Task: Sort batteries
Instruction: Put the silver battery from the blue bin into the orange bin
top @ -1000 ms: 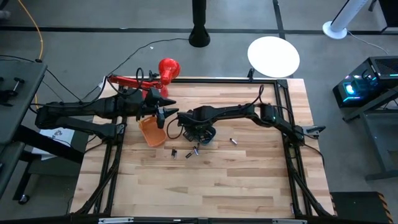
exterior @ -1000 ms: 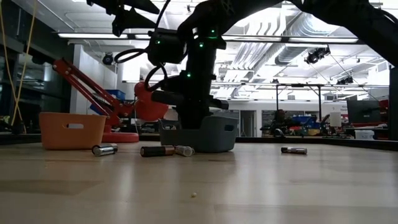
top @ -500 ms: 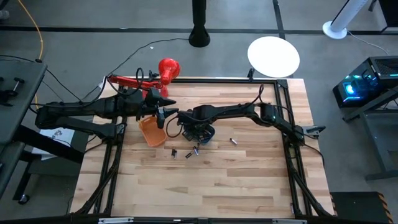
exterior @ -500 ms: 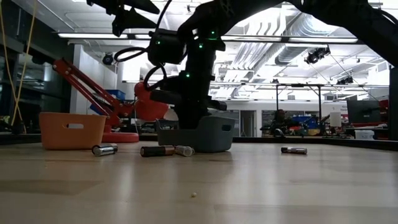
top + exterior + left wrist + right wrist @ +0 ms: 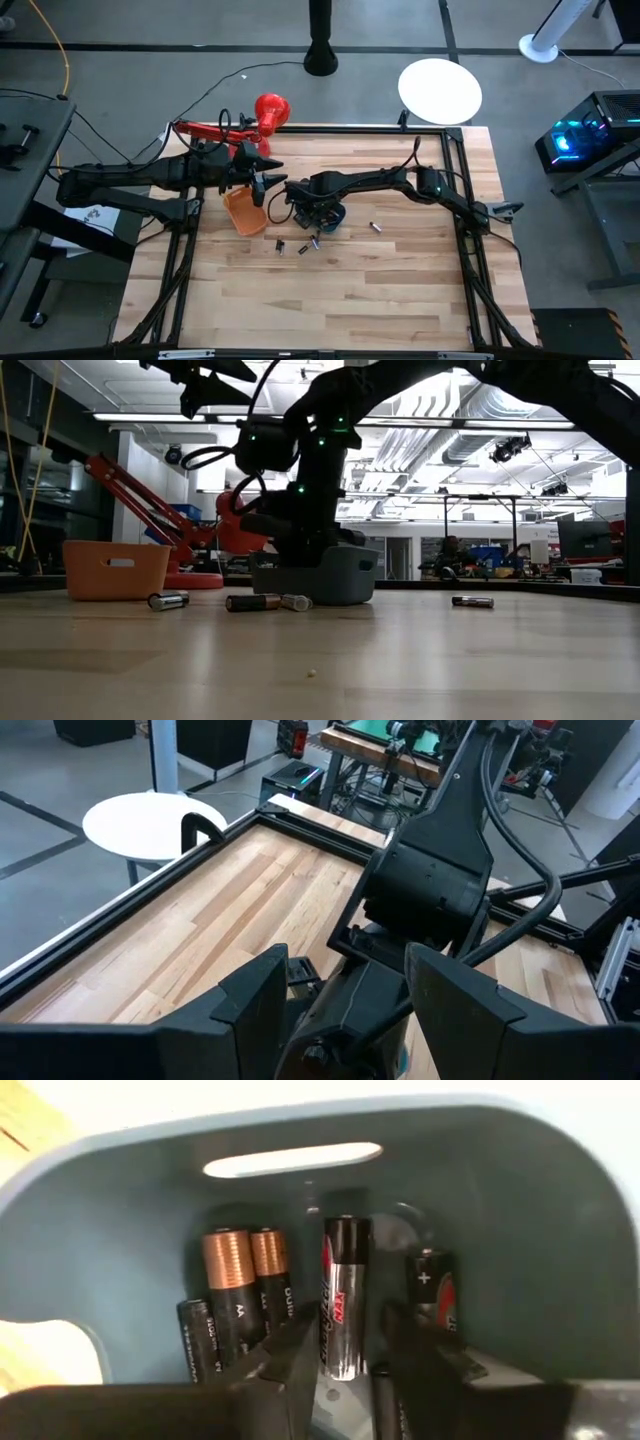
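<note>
My right gripper [image 5: 350, 1355] reaches down into the teal bin [image 5: 335, 213], open. Its fingertips stand either side of the near end of a silver-black battery [image 5: 340, 1295], which lies on the bin floor beside copper-topped batteries [image 5: 245, 1295] and another [image 5: 432, 1295]. Several batteries lie loose on the table: one silvery [image 5: 168, 600], one dark [image 5: 252, 601], a small one [image 5: 296, 601], and one apart to the right [image 5: 472, 601]. My left gripper [image 5: 350, 990] is open and hovers high over the far right rim of the orange bin [image 5: 245, 212].
A red desk lamp [image 5: 270, 108] stands at the table's far left corner, its arm [image 5: 140, 500] behind the orange bin. The loose batteries [image 5: 303, 247] lie just on the near side of the two bins, one [image 5: 376, 227] right of the teal bin. Bare wood [image 5: 330, 300] fills the near half.
My right gripper has opened a little in the teal bin. The teal bin has shifted slightly toward the table's left; the orange bin and the loose batteries have stayed where they were.
</note>
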Available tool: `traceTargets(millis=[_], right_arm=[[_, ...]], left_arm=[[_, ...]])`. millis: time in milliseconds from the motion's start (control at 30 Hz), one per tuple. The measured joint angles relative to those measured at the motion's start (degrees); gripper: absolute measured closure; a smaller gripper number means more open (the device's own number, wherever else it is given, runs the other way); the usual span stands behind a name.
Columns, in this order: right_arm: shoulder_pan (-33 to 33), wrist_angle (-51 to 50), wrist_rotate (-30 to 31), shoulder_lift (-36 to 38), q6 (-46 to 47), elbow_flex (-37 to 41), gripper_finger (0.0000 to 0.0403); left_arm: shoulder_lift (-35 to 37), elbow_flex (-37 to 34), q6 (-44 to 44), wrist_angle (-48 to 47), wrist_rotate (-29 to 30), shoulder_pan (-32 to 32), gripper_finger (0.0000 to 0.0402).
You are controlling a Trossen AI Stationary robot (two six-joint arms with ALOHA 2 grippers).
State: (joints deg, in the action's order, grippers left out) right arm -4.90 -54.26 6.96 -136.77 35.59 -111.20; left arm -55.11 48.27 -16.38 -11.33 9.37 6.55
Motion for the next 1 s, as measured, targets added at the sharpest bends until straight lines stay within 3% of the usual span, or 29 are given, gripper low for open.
traceTargets(millis=[100,267,733,1000], right_arm=[[-0.24,-0.13,0.06,0.00,-0.04,-0.01,0.0304],[-0.27,-0.35,0.55,0.04,-1.20,-0.06,0.0380],[0.42,0.52,1.76,10.12,-3.07,0.02,0.0382],[3.63,25.56,-13.47,9.24,-3.32,-0.28,0.0382]], left_arm=[[0.00,0.00,0.00,0.00,0.00,0.00,0.0208],[0.00,0.00,0.00,0.12,0.00,0.00,0.0208],[6.17,2.88,1.99,4.79,0.39,-0.08,0.0208],[10.59,2.89,1.44,13.77,-0.10,-1.21,0.0208]])
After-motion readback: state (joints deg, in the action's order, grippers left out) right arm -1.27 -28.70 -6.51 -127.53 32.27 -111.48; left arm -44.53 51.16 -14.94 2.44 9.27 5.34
